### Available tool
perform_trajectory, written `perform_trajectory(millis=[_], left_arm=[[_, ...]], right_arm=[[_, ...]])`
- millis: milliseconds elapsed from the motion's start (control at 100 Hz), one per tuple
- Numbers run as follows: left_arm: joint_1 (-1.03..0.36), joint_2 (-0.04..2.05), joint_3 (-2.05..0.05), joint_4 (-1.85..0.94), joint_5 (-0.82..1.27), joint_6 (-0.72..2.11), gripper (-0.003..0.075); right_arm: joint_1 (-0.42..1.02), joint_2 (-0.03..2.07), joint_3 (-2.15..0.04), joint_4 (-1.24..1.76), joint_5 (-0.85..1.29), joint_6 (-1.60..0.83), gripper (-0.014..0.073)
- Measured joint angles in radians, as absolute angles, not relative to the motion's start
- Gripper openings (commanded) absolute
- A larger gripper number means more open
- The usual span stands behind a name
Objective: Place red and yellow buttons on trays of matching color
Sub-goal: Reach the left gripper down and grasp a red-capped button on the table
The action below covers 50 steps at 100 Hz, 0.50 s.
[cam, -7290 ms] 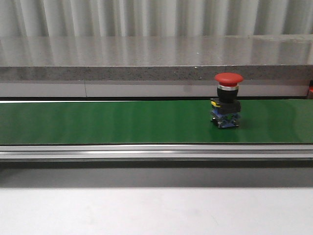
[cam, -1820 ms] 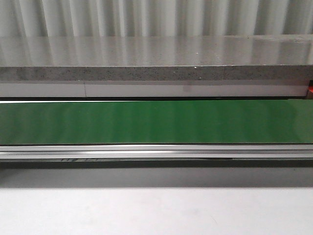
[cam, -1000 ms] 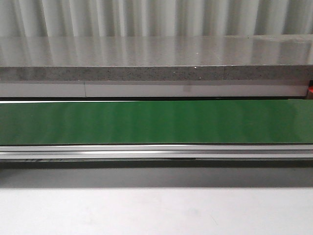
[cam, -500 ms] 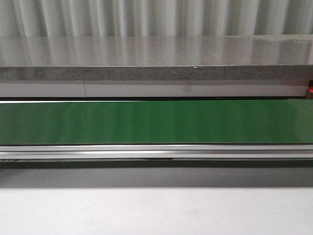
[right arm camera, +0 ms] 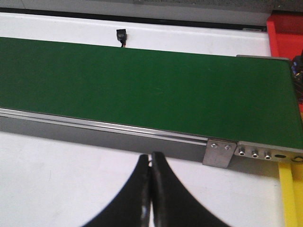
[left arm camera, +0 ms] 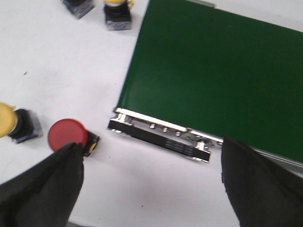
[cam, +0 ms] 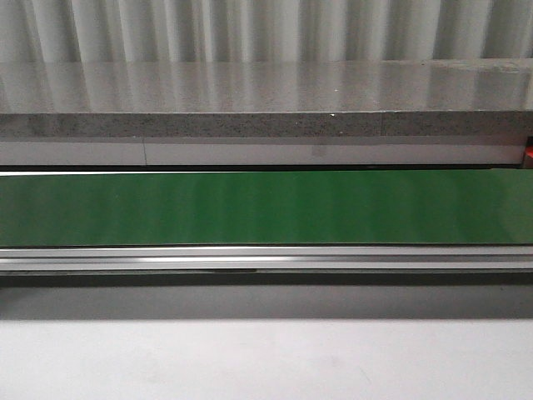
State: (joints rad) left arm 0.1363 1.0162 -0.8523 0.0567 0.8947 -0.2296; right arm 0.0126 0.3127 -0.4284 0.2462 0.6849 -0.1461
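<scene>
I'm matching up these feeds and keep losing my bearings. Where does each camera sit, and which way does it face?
Front view: faces forward, level with the green belt; no arm shows.
Left wrist view: looks down on the belt's end, a red button and yellow button; open fingers show.
Right wrist view: looks across the belt; shut right gripper shows.
All share the belt.

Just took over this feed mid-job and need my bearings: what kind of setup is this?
Most likely a benchtop sorting cell, not a home. A green conveyor belt in an aluminium frame crosses a white table; loose push buttons, such as a red button, sit by the belt's end, and a red tray at the other.
</scene>
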Motion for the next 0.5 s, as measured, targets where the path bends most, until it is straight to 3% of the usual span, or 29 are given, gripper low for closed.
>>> perform_trajectory(millis=[240,500], left_arm=[[0.359,1.104,-0.87,-0.006,0.997,-0.197,0.0565],[0.46,1.239,-0.872,-0.094,1.008,-0.152,0.0565]], right_arm=[[0.013,0.313,-0.428,0.246,0.685,-0.146,-0.0067],[0.013,0.313,-0.428,0.246,0.685,-0.146,-0.0067]])
